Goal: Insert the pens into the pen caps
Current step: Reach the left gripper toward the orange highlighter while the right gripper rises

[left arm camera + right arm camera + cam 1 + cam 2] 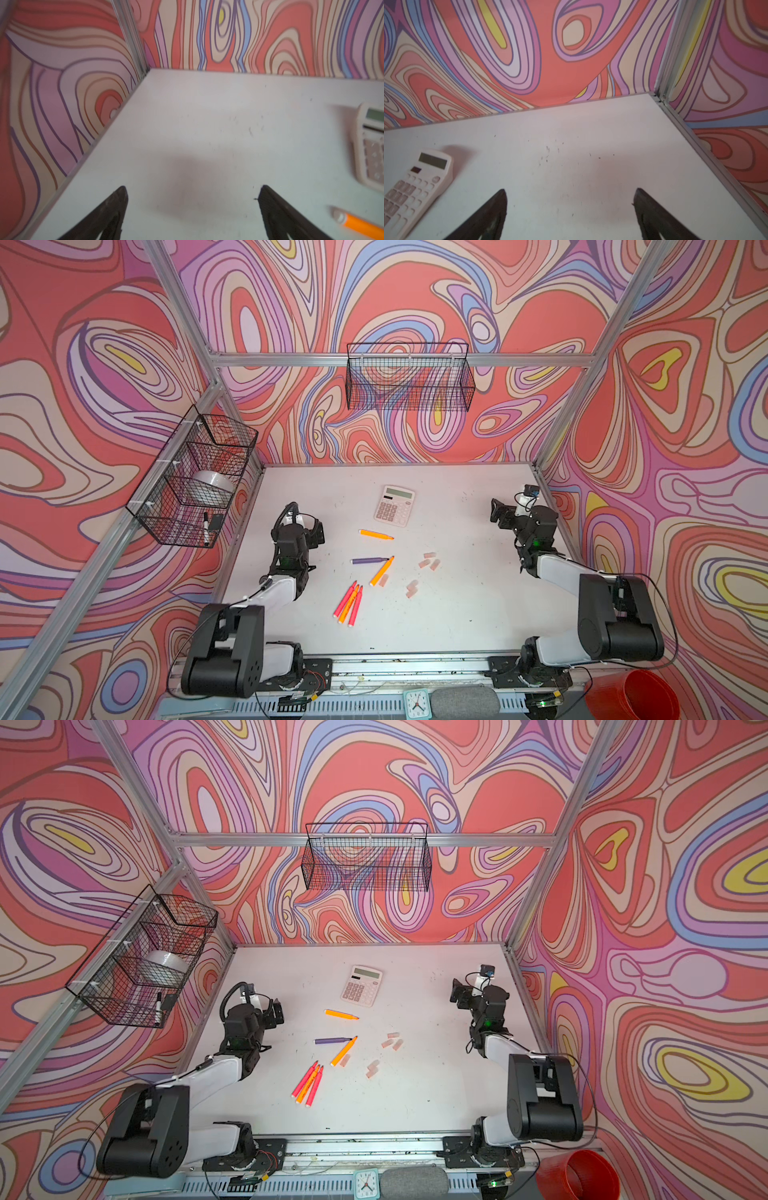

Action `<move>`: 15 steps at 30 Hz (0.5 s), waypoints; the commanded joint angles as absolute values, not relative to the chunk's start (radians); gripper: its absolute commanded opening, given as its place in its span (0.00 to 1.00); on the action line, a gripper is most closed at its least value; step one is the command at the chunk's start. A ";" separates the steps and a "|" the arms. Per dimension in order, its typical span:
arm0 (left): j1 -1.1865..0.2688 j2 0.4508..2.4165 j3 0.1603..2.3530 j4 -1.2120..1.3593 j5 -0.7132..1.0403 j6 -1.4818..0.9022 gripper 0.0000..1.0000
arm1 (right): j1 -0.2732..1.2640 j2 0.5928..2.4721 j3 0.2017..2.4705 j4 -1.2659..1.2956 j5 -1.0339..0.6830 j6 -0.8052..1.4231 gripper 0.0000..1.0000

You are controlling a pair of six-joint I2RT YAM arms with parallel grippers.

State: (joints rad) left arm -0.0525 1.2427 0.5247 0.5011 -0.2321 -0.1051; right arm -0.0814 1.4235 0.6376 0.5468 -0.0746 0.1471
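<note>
Several pens lie loose mid-table in both top views: an orange pen [376, 534] nearest the calculator, a purple pen [369, 561] touching a second orange pen [381, 571], and a pink and orange bunch [348, 604] [307, 1084] nearer the front. The pale pink pen caps lie to their right in small groups [429, 561] [412, 589], with one cap [384, 580] beside the slanted orange pen. My left gripper [316, 532] [192, 191] hovers open and empty left of the pens. My right gripper [498, 512] [571, 193] is open and empty at the far right.
A pink calculator [394, 506] [415, 191] lies behind the pens. Wire baskets hang on the left wall [195, 481] and back wall [409, 377]; the left one holds a black-capped marker [205, 526]. A red bucket [631, 695] and a small clock [416, 703] sit past the front rail.
</note>
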 commanded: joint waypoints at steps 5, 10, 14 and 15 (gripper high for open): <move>-0.054 1.078 0.708 -0.005 0.026 -0.417 1.00 | -0.076 1.197 0.728 0.037 -0.017 0.447 0.98; -0.049 1.002 0.690 -0.105 0.018 -0.506 1.00 | -0.075 1.117 0.831 -0.111 -0.302 0.454 0.98; -0.038 0.984 0.693 -0.114 -0.002 -0.552 1.00 | -0.061 1.042 0.771 -0.078 -0.399 0.511 0.98; -0.038 0.993 0.701 -0.121 -0.009 -0.555 1.00 | -0.041 1.016 0.743 -0.062 -0.390 0.525 0.98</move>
State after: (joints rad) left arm -0.0444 0.9970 0.6930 -0.0463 -0.0013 -0.4866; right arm -0.0700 1.0622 0.7979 -0.0151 -0.2897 0.4633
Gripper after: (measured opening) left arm 0.998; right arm 0.983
